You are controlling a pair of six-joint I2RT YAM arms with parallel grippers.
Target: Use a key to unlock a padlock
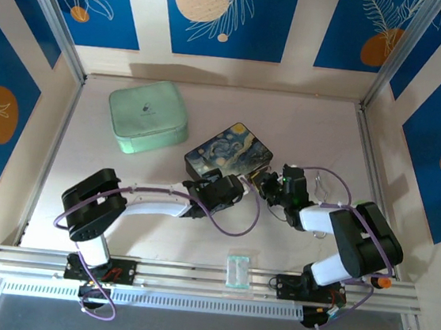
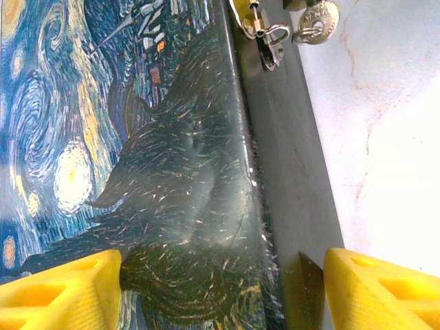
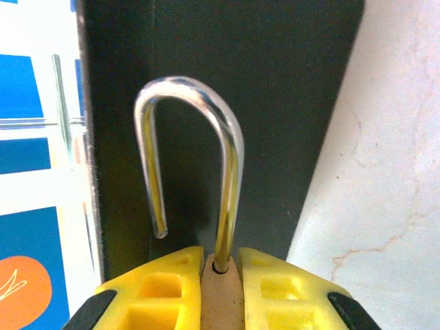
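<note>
Right tool [image 3: 220,273] pinches the padlock [image 3: 232,155] between its fingertips.

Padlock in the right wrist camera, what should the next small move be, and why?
Probably ease the padlock away from the painted box and set it on the table. Its shackle already stands open, short leg free with nothing threaded through it, and the right gripper is shut on the body.
</note>
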